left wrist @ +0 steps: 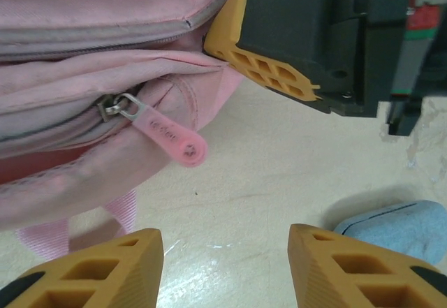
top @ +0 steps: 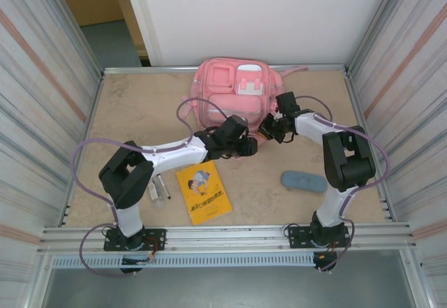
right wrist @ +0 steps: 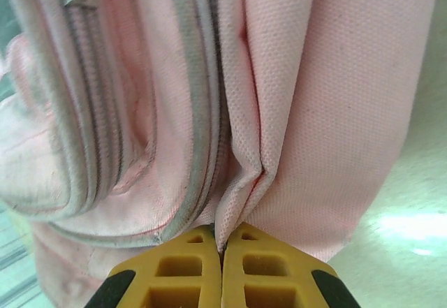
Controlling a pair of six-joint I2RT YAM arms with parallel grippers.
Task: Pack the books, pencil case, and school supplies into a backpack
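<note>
Ideally, with the right end effector [right wrist: 222, 259] pinching a backpack [right wrist: 300, 98] fold, the empty, half-open left end effector [left wrist: 227, 266] should close squarely on the zip pull [left wrist: 167, 135] ahead, probably the main pocket's.

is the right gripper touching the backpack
Touching. The right wrist view shows the right gripper with its jaws shut on a pinched fold of the backpack, pink fabric running down between them.
</note>
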